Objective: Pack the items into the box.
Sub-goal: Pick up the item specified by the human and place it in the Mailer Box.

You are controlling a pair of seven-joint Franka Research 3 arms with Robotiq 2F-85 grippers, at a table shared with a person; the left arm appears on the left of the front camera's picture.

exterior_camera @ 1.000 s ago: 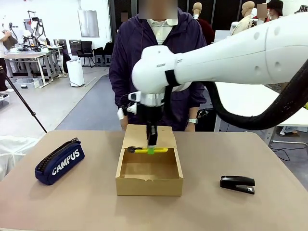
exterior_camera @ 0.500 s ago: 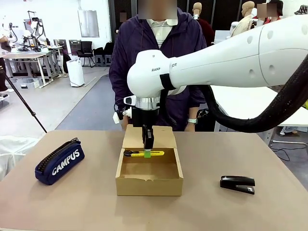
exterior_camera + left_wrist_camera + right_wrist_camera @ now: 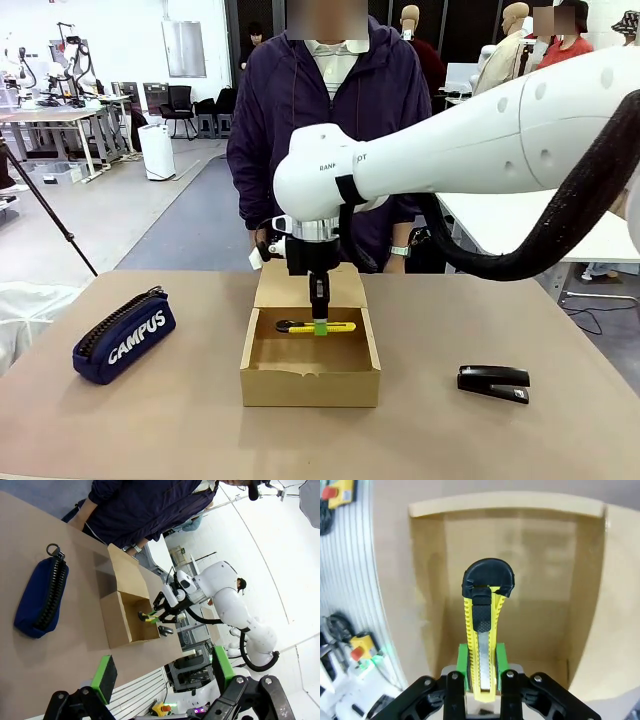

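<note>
Over the open box [image 3: 310, 385], the right gripper [image 3: 320, 325] is squeezing the yellow knife [image 3: 341, 327] tight, and the left gripper [image 3: 163, 672] is hanging wide open.

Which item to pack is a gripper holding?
The yellow-and-black utility knife, clamped in the right gripper over the box; the black stapler lies on the table.

A tan table [image 3: 180, 420] is carrying three things, all well apart from one another. A navy "CAMPUS" case [image 3: 125, 338] is lying toward the left side, its zip facing up. The open box [image 3: 310, 385] is sitting in the middle, its flap standing up along the far side. A black stapler [image 3: 493, 382] is lying flat to the right of the box, level with the box's near wall.
</note>
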